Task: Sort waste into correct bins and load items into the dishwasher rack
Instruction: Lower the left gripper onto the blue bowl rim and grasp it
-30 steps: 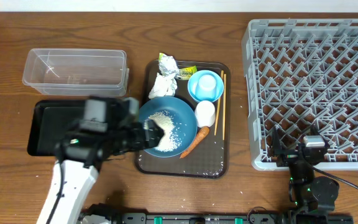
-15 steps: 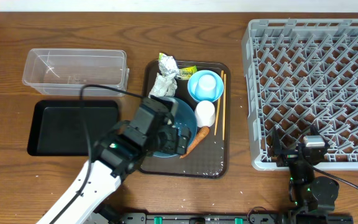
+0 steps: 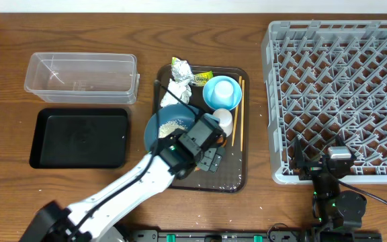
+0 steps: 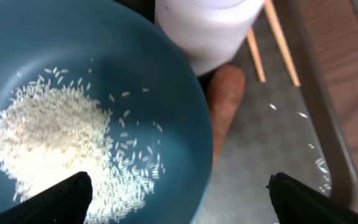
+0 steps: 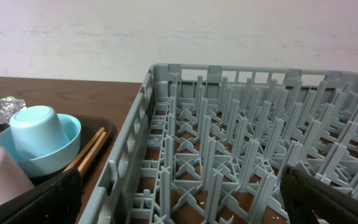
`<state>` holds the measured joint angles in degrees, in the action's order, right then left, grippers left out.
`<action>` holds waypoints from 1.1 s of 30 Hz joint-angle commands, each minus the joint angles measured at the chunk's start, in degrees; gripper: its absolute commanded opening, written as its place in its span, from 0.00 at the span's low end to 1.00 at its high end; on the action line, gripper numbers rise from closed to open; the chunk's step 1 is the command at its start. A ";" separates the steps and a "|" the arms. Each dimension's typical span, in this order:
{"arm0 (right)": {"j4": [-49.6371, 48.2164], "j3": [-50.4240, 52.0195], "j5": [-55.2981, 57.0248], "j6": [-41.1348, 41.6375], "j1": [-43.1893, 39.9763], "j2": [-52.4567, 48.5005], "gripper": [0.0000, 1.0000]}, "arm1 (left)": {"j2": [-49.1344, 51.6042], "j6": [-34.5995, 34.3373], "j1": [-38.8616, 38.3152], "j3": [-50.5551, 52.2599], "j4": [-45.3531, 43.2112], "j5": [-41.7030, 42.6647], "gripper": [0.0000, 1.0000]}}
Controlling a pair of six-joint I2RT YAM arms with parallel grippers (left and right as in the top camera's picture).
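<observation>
**Left gripper** (image 4: 179,202): jaws spread wide and clamped on nothing. One fingertip is over the rice side of the large blue bowl (image 4: 135,74), the other over the brown tray (image 4: 260,155). The bowl's rim lies between them.

**Carrot** (image 4: 225,102): shows in the left wrist view; in the overhead the left arm covers most of it. It lies on the tray against the bowl's outer wall, just beside the whitish cup (image 4: 210,25). Its long axis follows the bowl's rim. One end slips under that rim, so which way the tip points cannot be told.

**Large blue bowl**: near-left part of the tray. It holds a heap of rice (image 4: 55,143) to one side, with loose grains scattered beyond it.

**Chopsticks** (image 3: 238,111): paired, with the long axis running near to far along the tray's right edge.

**Small light-blue bowl** (image 3: 222,94): far right of the tray. The right wrist view shows a small cup (image 5: 39,130) upside down in it.

**Foil** (image 3: 181,67), **tissue** (image 3: 175,93), **yellow-green packet** (image 3: 203,77): far end of the tray.

**Clear tub** (image 3: 80,77), **black bin** (image 3: 79,138): left of the tray, with the tub behind the bin.

**Dishwasher rack** (image 3: 341,94): right of the tray.

**Right gripper** (image 5: 179,205): jaws fully apart and gripping nothing, at the rack's near edge.
</observation>
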<state>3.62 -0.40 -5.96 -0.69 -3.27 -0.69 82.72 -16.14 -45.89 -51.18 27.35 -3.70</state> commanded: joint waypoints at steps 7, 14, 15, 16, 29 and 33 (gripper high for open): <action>0.24 0.09 0.09 -0.46 -0.13 0.31 0.99 | 6.23 3.02 -0.22 -1.14 -4.11 -7.43 0.79; 0.24 0.09 0.09 -0.46 -0.13 0.31 0.99 | 8.41 3.02 -0.24 -1.11 -4.11 -7.30 0.73; 0.24 0.09 0.09 -0.46 -0.13 0.31 0.99 | 8.59 3.02 -0.24 -1.14 -4.13 -7.30 0.73; 0.24 0.09 0.09 -0.46 -0.13 0.31 0.99 | 8.66 3.02 -0.24 -1.14 -4.15 -7.32 0.73; 0.24 0.09 0.09 -0.46 -0.13 0.31 0.99 | 10.93 3.02 -0.24 -1.07 -4.76 -5.09 0.71; 0.24 0.09 0.09 -0.46 -0.13 0.31 0.99 | 11.58 3.02 -0.22 -1.07 -4.92 -5.14 0.65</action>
<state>3.62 -0.40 -5.96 -0.69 -3.27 -0.69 93.36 -13.52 -46.19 -51.18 22.50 -8.97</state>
